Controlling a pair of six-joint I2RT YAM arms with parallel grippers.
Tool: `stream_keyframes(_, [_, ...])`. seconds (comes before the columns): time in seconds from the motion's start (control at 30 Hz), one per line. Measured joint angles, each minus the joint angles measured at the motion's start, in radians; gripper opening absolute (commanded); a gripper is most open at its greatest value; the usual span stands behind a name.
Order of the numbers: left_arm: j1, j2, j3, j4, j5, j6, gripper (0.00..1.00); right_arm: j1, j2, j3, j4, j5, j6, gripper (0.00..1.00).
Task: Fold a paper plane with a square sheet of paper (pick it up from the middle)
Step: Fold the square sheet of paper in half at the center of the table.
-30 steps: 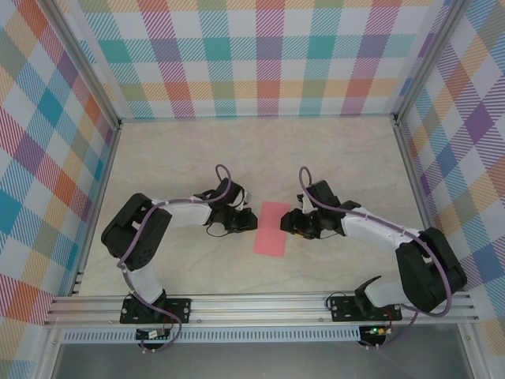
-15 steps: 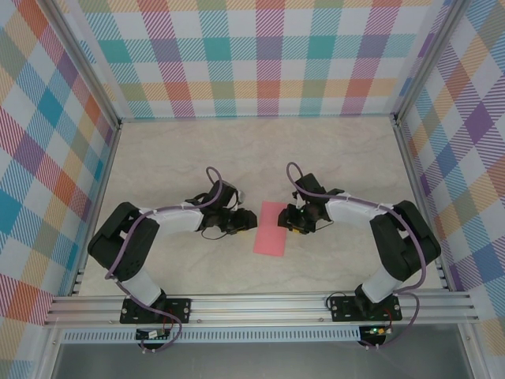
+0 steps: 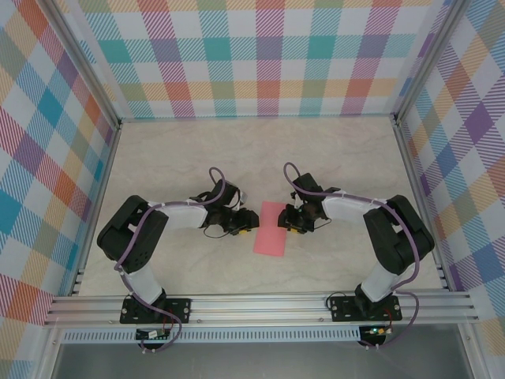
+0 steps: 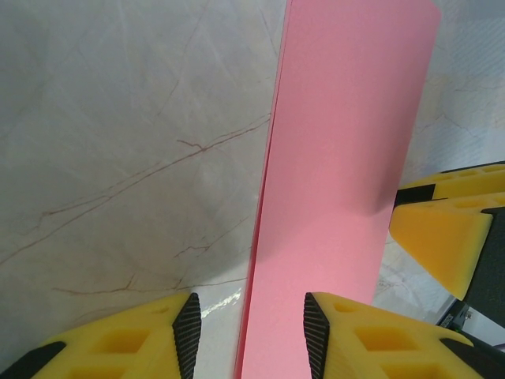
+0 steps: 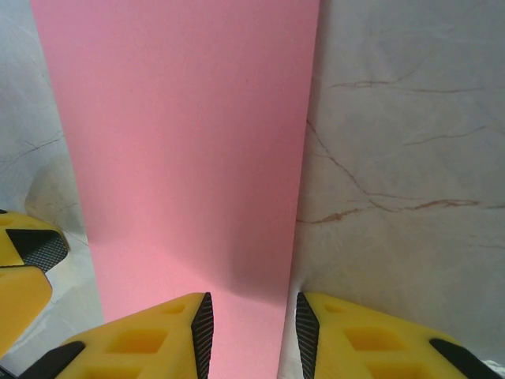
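The square sheet of paper lies on the table as a narrow salmon-pink rectangle with doubled layers along one long edge. My left gripper is at its left long edge and is open. In the left wrist view the gripper straddles that edge of the paper, one finger over the sheet and one over the table. My right gripper is at the opposite edge, also open. Seen from the right wrist, the gripper straddles the right edge of the paper. No paper plane shape is seen.
The marble-pattern tabletop is walled by checked panels at the back and sides, with an aluminium rail at the near edge. Each wrist view catches the other gripper's yellow fingers just across the sheet.
My left gripper has opened and stayed at the paper's left edge. The right gripper has moved in to the right edge with its jaws narrowing. The sheet has stayed put.
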Motion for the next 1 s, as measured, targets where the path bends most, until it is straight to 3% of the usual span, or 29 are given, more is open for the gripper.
stream_keyframes(0.33, [0.0,0.01,0.008,-0.003,0.011,0.0,0.39,0.0,-0.056,0.002,0.005,0.01,-0.001,0.38])
stream_keyframes(1.0, [-0.009,0.027,0.045,-0.027,0.022,0.001,0.41,0.0,-0.001,-0.014,0.032,-0.018,-0.001,0.37])
